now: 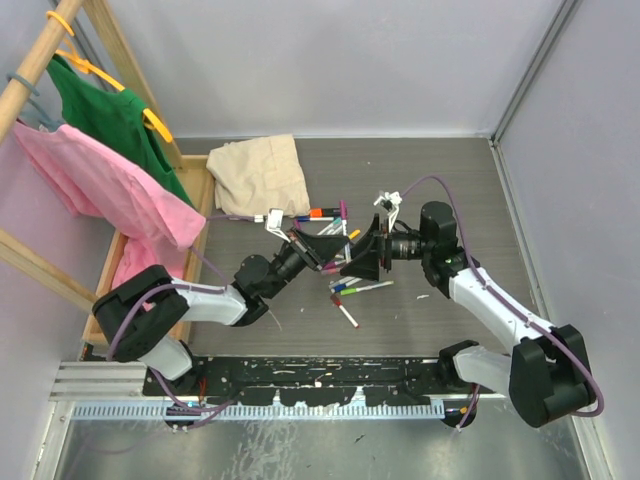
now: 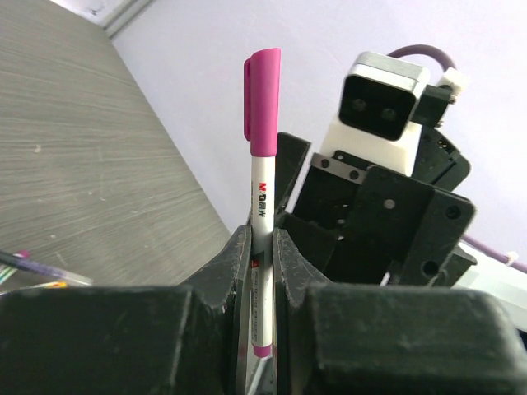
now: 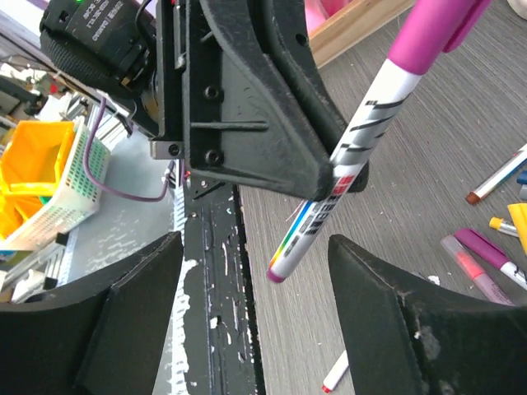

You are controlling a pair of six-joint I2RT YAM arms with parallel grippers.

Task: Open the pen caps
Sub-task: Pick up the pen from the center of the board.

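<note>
- Presently: one thin white-barrelled pen (image 2: 261,206) is clamped between the two fingers of the left gripper (image 2: 262,243) and stands upright out of it.
- One pink cap (image 2: 263,95) sits on the top end of that held pen, fully seated, well above the fingers.
- The right gripper (image 3: 255,255) faces the held pen. Its two fingers are spread wide, one on either side of the pen's tail end, and touch nothing. It carries nothing.
- Loose pens (image 1: 355,290) lie in one scattered cluster on the table (image 1: 450,200), just beneath and on the near side of the held pen. They overlap, so an exact count can't be had. Caps in green, pink and yellow can be made out.
- One red-capped pen (image 1: 350,318) lies alone, nearer the arm bases than the held pen.
- One beige cloth (image 1: 262,172) lies crumpled to the left of and beyond the held pen.
- Two hung garments are far left of the held pen on a wooden rack (image 1: 40,50): one green garment (image 1: 115,115) and one pink garment (image 1: 110,185).
</note>
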